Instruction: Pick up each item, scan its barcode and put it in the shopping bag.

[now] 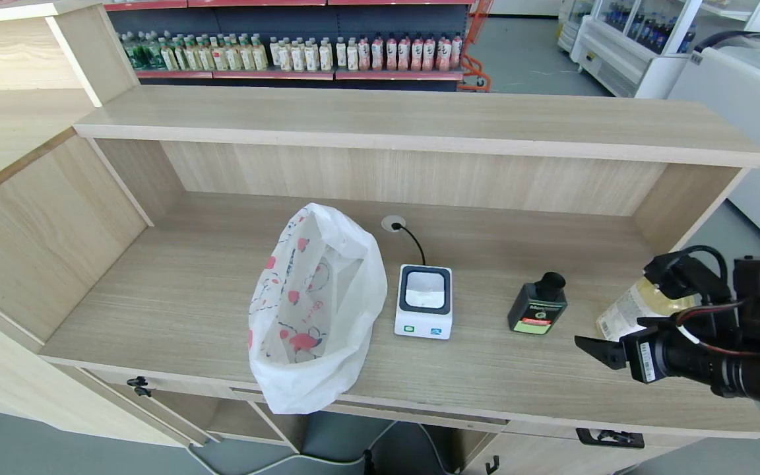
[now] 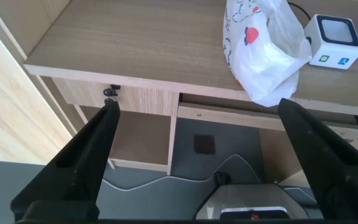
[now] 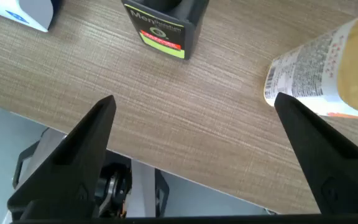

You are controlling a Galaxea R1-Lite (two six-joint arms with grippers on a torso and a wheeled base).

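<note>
Head view: the bag (image 1: 317, 310) is propped open at the counter's (image 1: 175, 290) front edge, with the scanner (image 1: 424, 300) just beside it. The dark bottle (image 1: 538, 307) is stood upright further right, and the pale bottle (image 1: 634, 307) is apparently laid on its side.

Left wrist view: the left gripper (image 2: 197, 106) is spread wide and empty, parked below the counter front.

Right wrist view: the right gripper (image 3: 191, 115) is spread too, nothing held, with the pale bottle near one finger. If that bottle gets clipped, it could probably be rolled away.
</note>
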